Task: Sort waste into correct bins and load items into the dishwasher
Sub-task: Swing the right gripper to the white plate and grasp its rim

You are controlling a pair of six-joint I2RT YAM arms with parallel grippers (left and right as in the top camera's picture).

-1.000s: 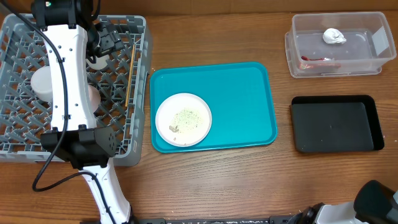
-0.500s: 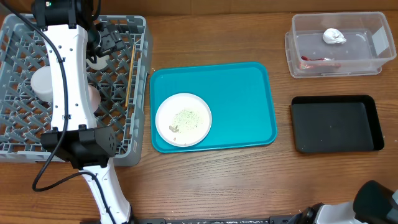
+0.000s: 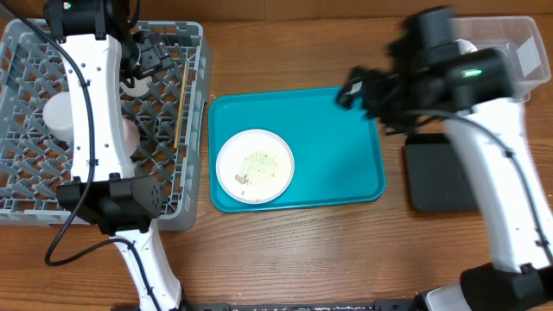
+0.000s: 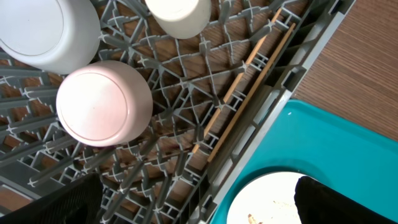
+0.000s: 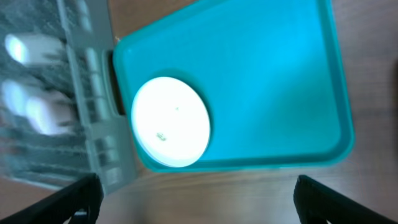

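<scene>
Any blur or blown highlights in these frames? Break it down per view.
Overhead: right arm smeared, left arm and dishwasher rack crisp. Left wrist: sharp, chopsticks cleanly resolved. Right wrist: whole frame soft, white plate blown out to a flat glow, the rack just a grey blur.

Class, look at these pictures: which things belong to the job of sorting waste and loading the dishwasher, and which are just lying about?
Part of the job: white plate, green crumbs, chopsticks, grey rack, clear tub, black tray.
Just lying about: teal tray, wooden table.
</scene>
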